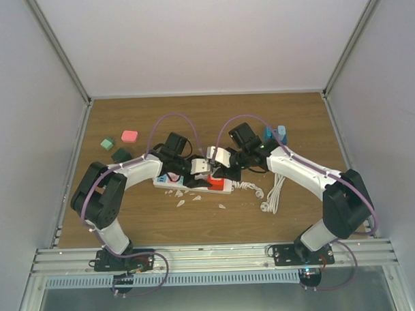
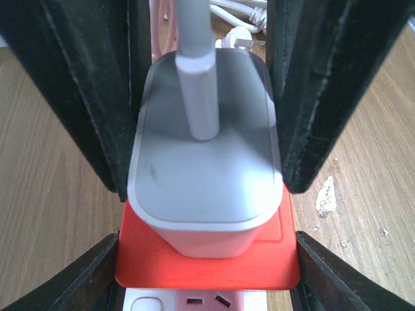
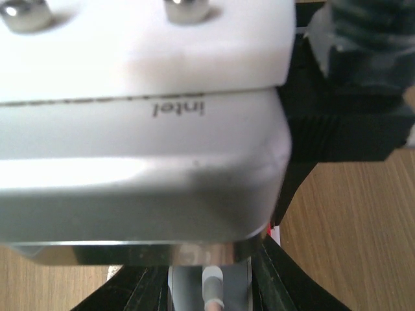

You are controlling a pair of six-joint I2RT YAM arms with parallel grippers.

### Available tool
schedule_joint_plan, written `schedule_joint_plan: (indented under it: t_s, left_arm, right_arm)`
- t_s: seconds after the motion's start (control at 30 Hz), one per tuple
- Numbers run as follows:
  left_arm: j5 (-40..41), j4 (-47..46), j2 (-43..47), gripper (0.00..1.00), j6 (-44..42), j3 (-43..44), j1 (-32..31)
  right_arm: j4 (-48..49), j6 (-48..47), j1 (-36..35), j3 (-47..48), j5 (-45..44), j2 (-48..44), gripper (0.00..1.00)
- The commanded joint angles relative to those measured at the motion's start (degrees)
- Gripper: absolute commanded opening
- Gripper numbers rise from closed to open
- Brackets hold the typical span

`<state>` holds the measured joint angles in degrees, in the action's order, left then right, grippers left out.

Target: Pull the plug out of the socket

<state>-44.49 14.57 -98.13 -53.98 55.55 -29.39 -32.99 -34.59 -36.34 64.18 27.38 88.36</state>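
The grey-white plug (image 2: 207, 175), with its cable (image 2: 198, 71) rising from the top, sits in the red socket (image 2: 207, 269) of the white power strip (image 1: 188, 187). In the left wrist view, my right gripper's black fingers (image 2: 97, 97) press on both sides of the plug. My left gripper (image 2: 206, 256) straddles the strip lower down, its fingertips against the red section's two edges. In the right wrist view, my right gripper (image 3: 211, 288) holds the plug (image 3: 185, 285) between its fingers. The left wrist's camera housing (image 3: 142, 129) fills most of that view.
Green blocks (image 1: 107, 143) and a pink block (image 1: 129, 136) lie at the back left. Blue blocks (image 1: 275, 133) stand behind the right arm. A white coiled cable (image 1: 273, 194) lies right of the strip. White scraps (image 1: 195, 198) lie in front of it.
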Motion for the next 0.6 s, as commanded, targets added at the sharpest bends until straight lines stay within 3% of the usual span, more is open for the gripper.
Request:
schedule_joint_plan:
  t_s: [0.0,0.37,0.57]
  left_arm:
    - [5.59,1.64,-2.92,0.24,-1.05,-0.28,-0.52]
    - [6.09,1.72,-3.24,0.25,-0.51,0.16,-0.50]
    - [4.39,0.38,0.32,0.70,4.36,1.72,-0.23]
  right_arm:
    - [2.40,1.32,0.12,3.71,5.32,-4.25,0.09]
    - [2.03,1.45,0.82,2.88,5.09,-4.73,0.09]
    - [2.62,2.17,1.80,0.75,2.45,-5.23,0.09]
